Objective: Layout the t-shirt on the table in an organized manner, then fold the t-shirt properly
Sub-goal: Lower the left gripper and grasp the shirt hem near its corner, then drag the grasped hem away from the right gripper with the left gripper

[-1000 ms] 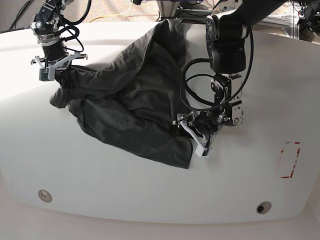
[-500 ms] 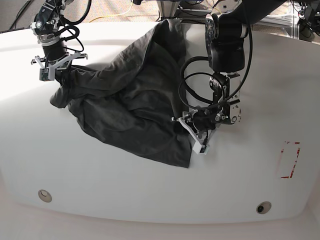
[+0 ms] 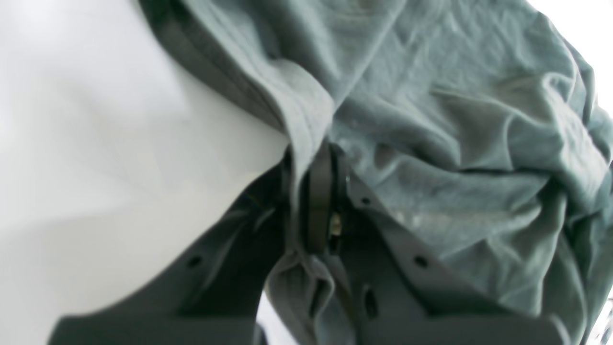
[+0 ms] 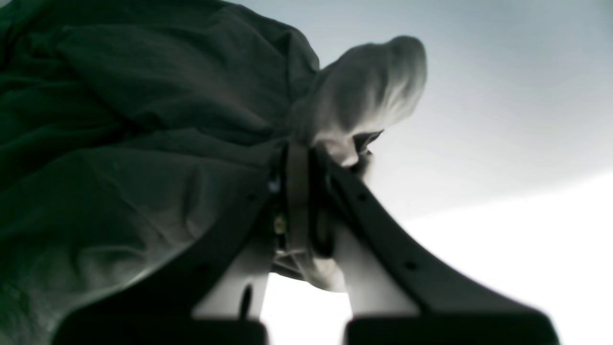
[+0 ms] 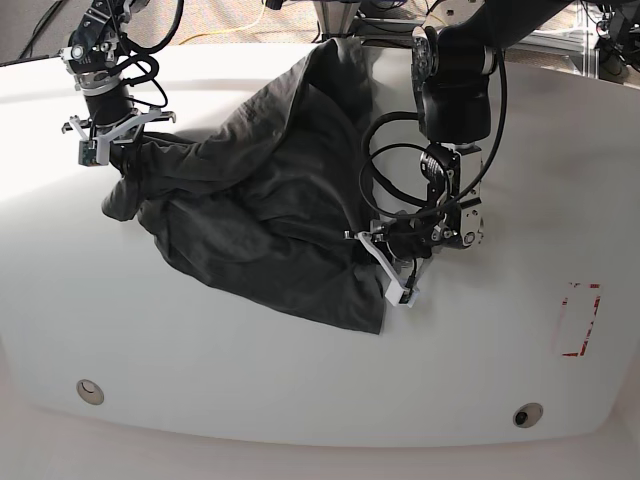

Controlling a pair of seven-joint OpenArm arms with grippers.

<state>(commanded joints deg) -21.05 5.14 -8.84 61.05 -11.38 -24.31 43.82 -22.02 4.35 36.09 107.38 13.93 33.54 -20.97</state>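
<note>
**Both claws pinched on cloth, left arm creeping inward, shirt not yet spread**

Change over the last second is small. My left gripper [image 5: 385, 262], on the base view's right side, has slid a little toward the shirt and toward me; it sat slightly further out a second ago. The right gripper [image 5: 108, 135] at the far left has lifted a touch and barely shifted otherwise.

The t-shirt [image 5: 265, 200] lies bunched in a diagonal heap across the middle of the table [image 5: 300, 400], one end trailing to the far edge, the near hem just beside the left gripper. Heavy folds, no sleeve or collar I can pick out.

Left wrist view: jaws closed flat on a hem-like fold of grey cloth [image 3: 306, 143], fabric pinched between them and draping out below. Right wrist view: jaws also closed, a puffed knob of cloth [image 4: 368, 91] sticking out above the pinch, rest of the shirt hanging off to the side.

My read: both grips hold, but the inward creep adds slack rather than tension. Layout step is barely started; the shirt needs pulling apart and flattening before any fold. The red dashed mark [image 5: 578, 320] sits well clear of the shirt.
</note>
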